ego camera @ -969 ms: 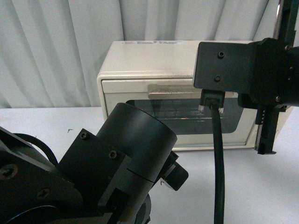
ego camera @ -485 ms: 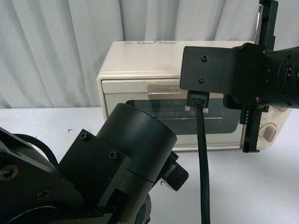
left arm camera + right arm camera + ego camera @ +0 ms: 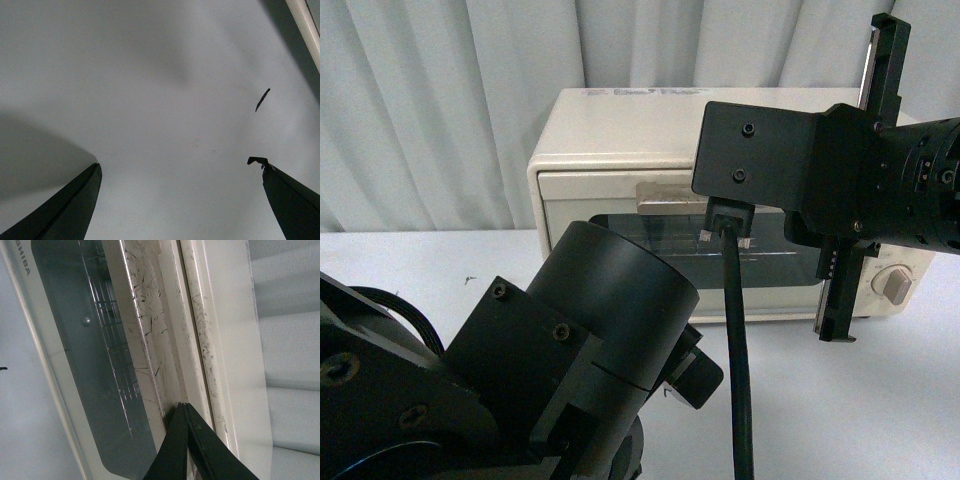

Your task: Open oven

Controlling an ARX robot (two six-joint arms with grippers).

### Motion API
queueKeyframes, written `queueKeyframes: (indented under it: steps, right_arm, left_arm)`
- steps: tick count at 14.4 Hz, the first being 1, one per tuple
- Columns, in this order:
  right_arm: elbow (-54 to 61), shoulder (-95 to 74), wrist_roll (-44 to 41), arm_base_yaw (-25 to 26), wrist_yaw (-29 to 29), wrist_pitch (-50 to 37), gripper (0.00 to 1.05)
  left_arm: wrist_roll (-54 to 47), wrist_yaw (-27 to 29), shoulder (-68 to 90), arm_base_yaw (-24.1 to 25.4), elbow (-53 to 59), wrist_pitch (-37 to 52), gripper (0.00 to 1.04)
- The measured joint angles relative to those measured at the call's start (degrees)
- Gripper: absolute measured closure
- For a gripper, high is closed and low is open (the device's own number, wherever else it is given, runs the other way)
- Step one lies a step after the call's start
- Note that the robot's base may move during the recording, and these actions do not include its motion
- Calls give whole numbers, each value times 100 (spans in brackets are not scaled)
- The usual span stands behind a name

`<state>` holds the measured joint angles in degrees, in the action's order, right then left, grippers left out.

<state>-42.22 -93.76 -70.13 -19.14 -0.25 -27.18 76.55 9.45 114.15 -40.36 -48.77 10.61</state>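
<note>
- Cream-white boxy toaster oven (image 3: pixel 610 140) sits shut on the pale counter (image 3: pixel 890 400).
- My right gripper (image 3: pixel 182 409) is pressed together at its metal bar handle (image 3: pixel 665 195).
- My left gripper (image 3: pixel 176 162) is spread apart.

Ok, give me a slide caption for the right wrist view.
Right gripper, fingers together, by the shut door of the oven.

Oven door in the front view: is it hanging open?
No, the oven door sits shut, flush with the cream front, with its handle up near the top edge.
</note>
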Motion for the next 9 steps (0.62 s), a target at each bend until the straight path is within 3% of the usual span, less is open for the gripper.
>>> queueKeyframes:
  steps: [9]
  right_arm:
    - [297,203,372,157,-111,48,103]
  left_arm:
    - [0,0,0,0,0,0,7]
